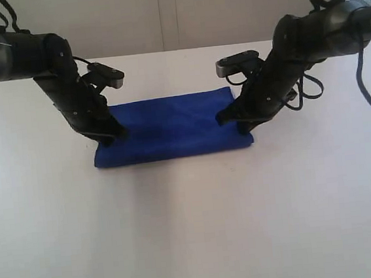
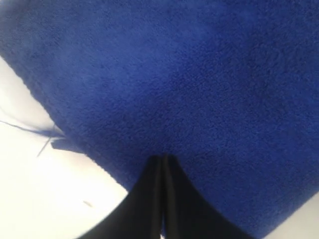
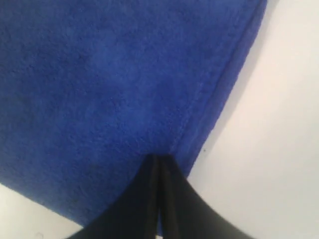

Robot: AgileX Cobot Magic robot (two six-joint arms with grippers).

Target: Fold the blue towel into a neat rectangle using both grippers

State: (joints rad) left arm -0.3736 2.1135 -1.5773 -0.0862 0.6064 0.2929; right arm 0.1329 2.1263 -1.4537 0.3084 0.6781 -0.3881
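The blue towel (image 1: 171,127) lies flat on the white table as a wide rectangle. My left gripper (image 1: 111,137) comes down on its left end, close to the front edge. Its black jaws are shut, tips (image 2: 163,158) sunk into the pile of the towel (image 2: 199,74) and pinching the cloth. A loose blue thread (image 2: 30,129) trails off the towel's edge onto the table. My right gripper (image 1: 240,122) is down on the right end, its jaws also shut. In the right wrist view its tips (image 3: 158,157) are shut over the towel (image 3: 99,74) right beside the hemmed edge.
The white table (image 1: 194,230) stretches wide in front of the towel and to both sides. A pale wall (image 1: 173,15) stands behind the table's far edge. Both dark arms slope in from the upper corners, and cables hang off the right one (image 1: 309,88).
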